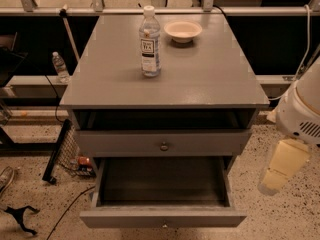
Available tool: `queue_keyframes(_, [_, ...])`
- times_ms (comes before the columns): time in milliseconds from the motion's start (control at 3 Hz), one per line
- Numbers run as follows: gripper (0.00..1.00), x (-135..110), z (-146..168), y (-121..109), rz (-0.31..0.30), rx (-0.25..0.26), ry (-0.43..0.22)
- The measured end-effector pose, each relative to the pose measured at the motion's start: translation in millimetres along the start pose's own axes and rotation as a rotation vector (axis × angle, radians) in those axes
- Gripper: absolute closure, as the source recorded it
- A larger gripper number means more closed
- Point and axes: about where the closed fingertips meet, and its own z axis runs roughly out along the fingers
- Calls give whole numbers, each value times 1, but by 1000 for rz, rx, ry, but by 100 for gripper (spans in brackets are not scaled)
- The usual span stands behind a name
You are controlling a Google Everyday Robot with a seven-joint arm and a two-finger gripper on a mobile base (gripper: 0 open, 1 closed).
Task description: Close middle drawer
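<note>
Plainly, closing is not yet beginning: the middle drawer (162, 218) is standing pulled far out low on the cabinet (200, 79), while the gripper (274, 179) is hanging apart on its right, touching nothing, clenched or released I cannot tell.

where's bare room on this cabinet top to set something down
Front half of the cabinet top, ahead of the water bottle, is bare. Back centre is crowded: bottle and bowl. The open middle drawer looks bare inside. The hand hangs to its right.
</note>
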Motion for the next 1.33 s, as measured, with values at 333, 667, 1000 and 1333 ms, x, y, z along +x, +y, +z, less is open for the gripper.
queue_keyframes(333, [0,2,16,5,33,2,38])
queue_keyframes(667, [0,7,55,17,110,-31,61])
queue_keyframes(1000, [0,9,100,27,177,-84,54])
queue_keyframes(1333, [0,9,150,34,248,-138,4])
